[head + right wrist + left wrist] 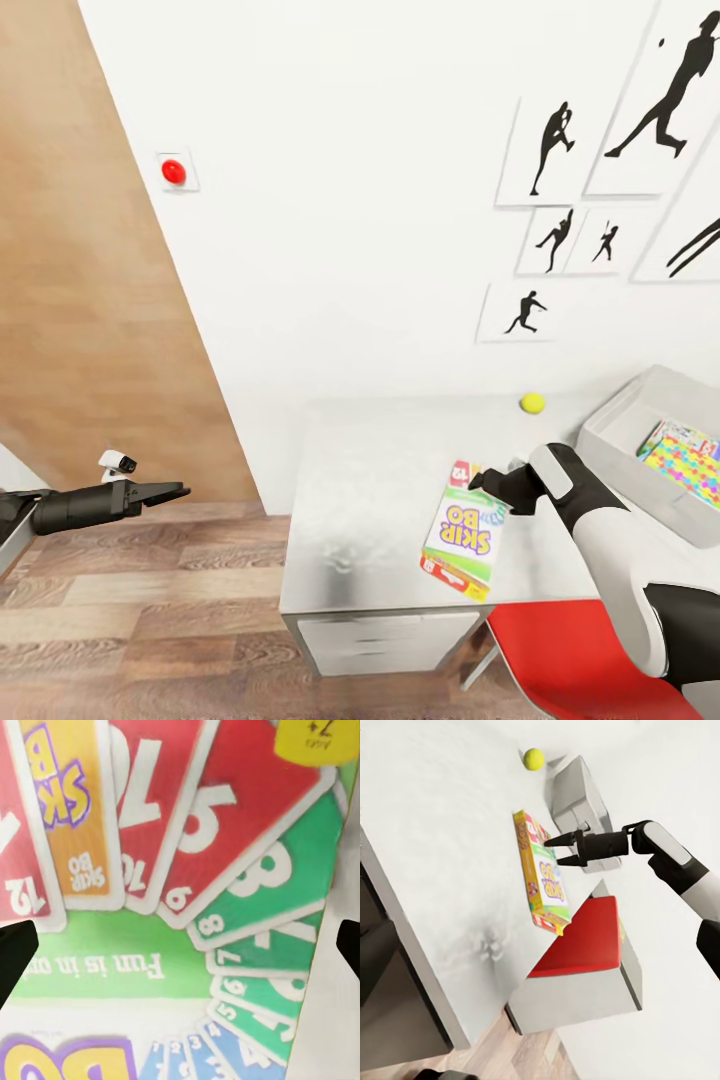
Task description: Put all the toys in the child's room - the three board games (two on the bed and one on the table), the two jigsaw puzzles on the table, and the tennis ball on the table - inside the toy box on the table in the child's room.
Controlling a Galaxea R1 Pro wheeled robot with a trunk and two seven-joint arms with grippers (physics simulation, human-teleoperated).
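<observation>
A white Skip-Bo board game [460,530] with a green edge lies flat on the table [360,480] near its front edge. My right gripper [487,480] hovers open just over the box's far end. In the right wrist view the board game [180,870] sits close below, with one dark fingertip [15,960] at each side of it. The tennis ball [532,402] rests near the wall behind. At the table's right end stands the toy box [620,425] with a jigsaw puzzle [685,452] inside. My left gripper [172,491] is open over the floor, left of the table.
A red chair [590,660] is tucked under the table's front right, below my right arm. White drawers [390,640] sit under the desk top. A white wall with pictures rises behind the table. Wood-plank floor [150,610] lies to the left.
</observation>
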